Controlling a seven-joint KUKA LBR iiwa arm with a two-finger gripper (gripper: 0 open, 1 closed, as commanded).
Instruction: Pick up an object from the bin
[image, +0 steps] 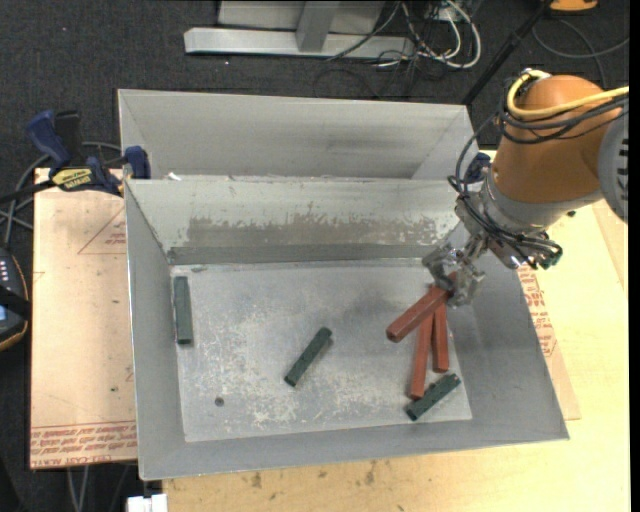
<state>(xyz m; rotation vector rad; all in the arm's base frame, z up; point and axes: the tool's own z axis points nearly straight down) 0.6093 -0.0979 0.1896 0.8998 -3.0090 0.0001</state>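
The arm, with its orange cover (550, 140) and a tangle of cables at the wrist, reaches in from the right over the grey metal bin (300, 215). The gripper (458, 288) is low in the far right part of the bin floor, just in front of the sloping right wall. It sits directly on the spot where three red-brown sticks come together at their far ends. Whether it is spread or closed cannot be told from here, and nothing can be seen to be gripped.

The slanting red-brown stick (412, 320) runs from the gripper down and to the left. The long red-brown stick (422, 360) runs from the same spot toward the near side, and the short red-brown stick (441, 345) lies just right of it, almost parallel and touching or nearly so. At the near end of the long one lies the right dark green bar (432, 397), tilted and touching it or just beside it.

The middle dark green bar (307, 357) lies diagonally alone on the floor, well apart from the gripper. The left dark green bar (182, 308) lies along the left wall, pointing near to far
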